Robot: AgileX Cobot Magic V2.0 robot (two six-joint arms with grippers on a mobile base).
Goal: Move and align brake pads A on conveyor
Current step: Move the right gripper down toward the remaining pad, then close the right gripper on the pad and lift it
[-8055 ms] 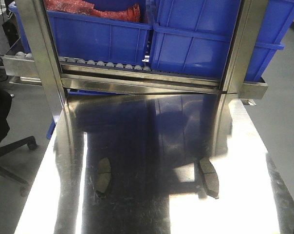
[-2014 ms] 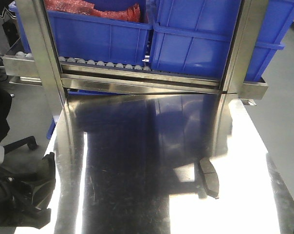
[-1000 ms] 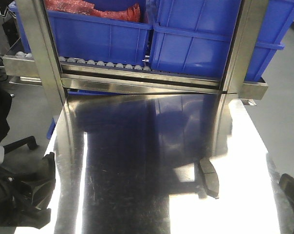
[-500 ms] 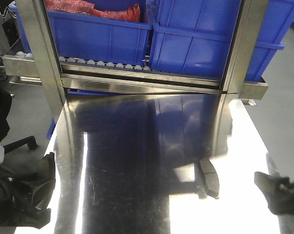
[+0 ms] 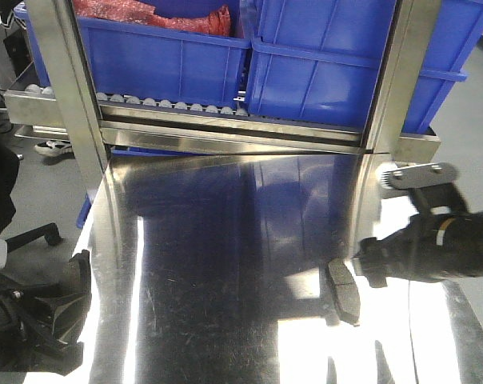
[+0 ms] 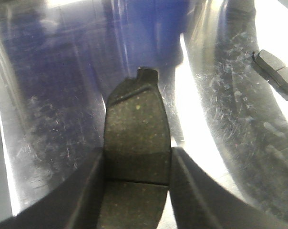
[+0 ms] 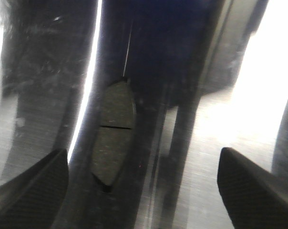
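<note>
The shiny steel tabletop point(image 5: 225, 280) fills most of the front view, reflecting the two blue bins point(image 5: 329, 64) that sit on a roller rack point(image 5: 169, 106) at its 12 o'clock edge. The left bin holds something red point(image 5: 153, 14). Two steel uprights point(image 5: 61, 88) frame the rack. The right arm point(image 5: 457, 248) comes in from 3 o'clock, and its right gripper point(image 7: 141, 186) hangs above the table with its fingers point(image 7: 34, 186) spread wide apart, holding nothing. The left gripper point(image 6: 137, 191) sits at 8 o'clock in the front view, at the table's left edge. Its fingers point(image 6: 87, 195) press against both long edges of the held brake pad point(image 6: 137, 138), pinching it above the steel with its notched end pointing to 12 o'clock in the wrist view. A groove crosses that pad's speckled face just between the fingers. The loose brake pad point(image 5: 344, 290) lies flat on the tabletop at about 4 o'clock, just beside the right gripper's tip. In the right wrist view it lies between the spread fingers, nearer the left one, touching neither.
</note>
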